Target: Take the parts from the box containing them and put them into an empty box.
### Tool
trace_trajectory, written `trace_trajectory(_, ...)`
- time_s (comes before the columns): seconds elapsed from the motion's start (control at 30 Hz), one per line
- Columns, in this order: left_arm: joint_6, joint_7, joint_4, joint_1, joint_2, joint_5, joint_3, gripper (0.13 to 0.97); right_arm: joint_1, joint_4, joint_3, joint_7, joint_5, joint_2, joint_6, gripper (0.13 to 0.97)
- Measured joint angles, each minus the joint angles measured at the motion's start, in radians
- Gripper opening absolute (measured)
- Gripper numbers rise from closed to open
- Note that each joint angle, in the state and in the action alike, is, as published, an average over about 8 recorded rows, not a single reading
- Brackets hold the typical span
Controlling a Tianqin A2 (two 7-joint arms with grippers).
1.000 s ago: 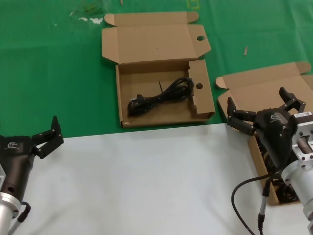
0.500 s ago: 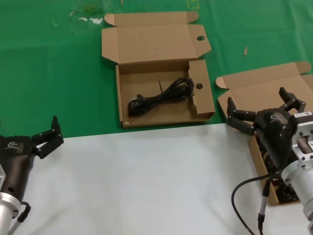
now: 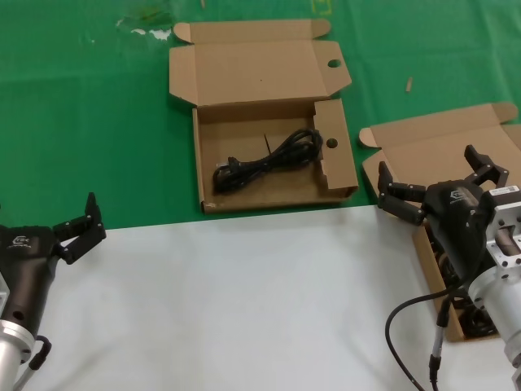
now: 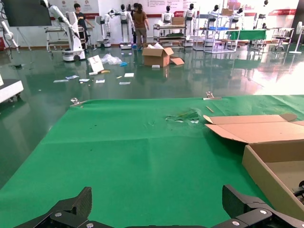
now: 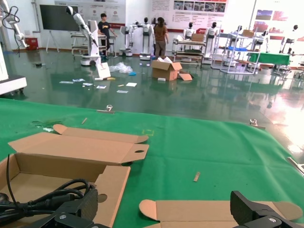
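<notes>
Both arms are showing the same build in the head view: a matte black, rounded wrist housing carrying a small pale logo on top, and behind it a thick cylindrical link in brushed silver metal. The left gripper (image 3: 81,226) is wearing two short black fingers with angular, blocky links. The right gripper (image 3: 440,189) is wearing a matching black pair, faceted and jointed at their bases. A thin black cable is looping out from under the right arm's silver link and ending in a slim silver-grey connector, while a smaller black cable loop is curling beside the left arm's silver link. In the wrist views, small silver screw heads are dotting the black fingers (image 4: 71,211).
</notes>
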Motion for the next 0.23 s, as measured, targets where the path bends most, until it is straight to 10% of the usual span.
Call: trace_trajectory(0.23, 0.0, 0.0, 0.0, 0.0, 0.0, 0.0, 0.0, 0.966, 0.0, 0.0, 0.0, 0.0, 0.0, 0.0, 0.0, 0.966)
